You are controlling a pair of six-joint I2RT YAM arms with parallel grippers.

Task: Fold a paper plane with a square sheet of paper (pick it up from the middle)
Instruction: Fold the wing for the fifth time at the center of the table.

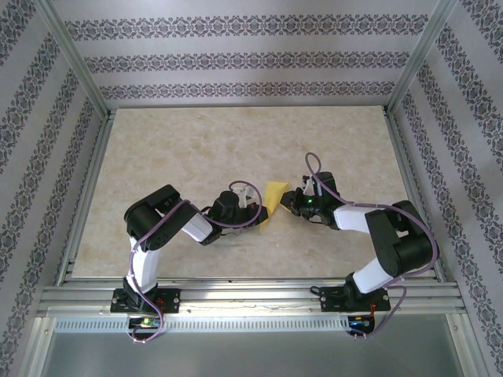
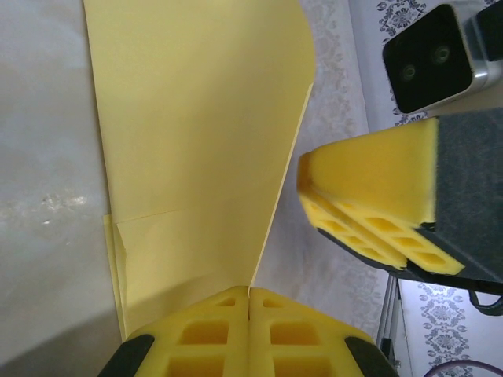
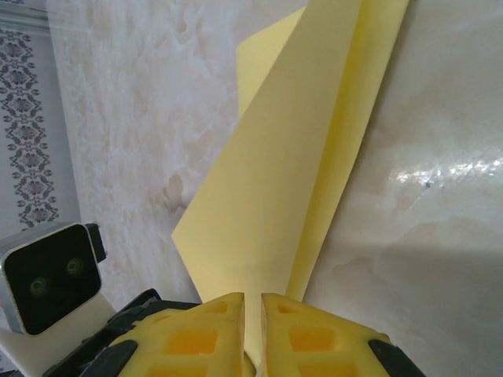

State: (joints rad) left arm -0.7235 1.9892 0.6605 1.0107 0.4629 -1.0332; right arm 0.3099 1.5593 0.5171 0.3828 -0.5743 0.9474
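Observation:
The yellow sheet of paper (image 1: 275,200), folded into layered flaps with a crease, hangs between my two grippers over the middle of the table. My left gripper (image 1: 256,209) holds its left end. In the left wrist view the pads (image 2: 250,292) are pressed together on the edge of the paper (image 2: 196,149). My right gripper (image 1: 292,203) is at the paper's right end. In the right wrist view its pads (image 3: 253,302) stand a narrow slit apart, and the paper (image 3: 291,181) runs down into that slit. The right gripper's pads (image 2: 369,200) show close beside the sheet.
The beige marbled tabletop (image 1: 236,149) lies under and beyond the paper. Metal rails frame it, with one (image 1: 251,292) along the near edge. Patterned walls (image 1: 236,59) close the back and sides. The left wrist camera housing (image 3: 51,275) sits close to the right gripper.

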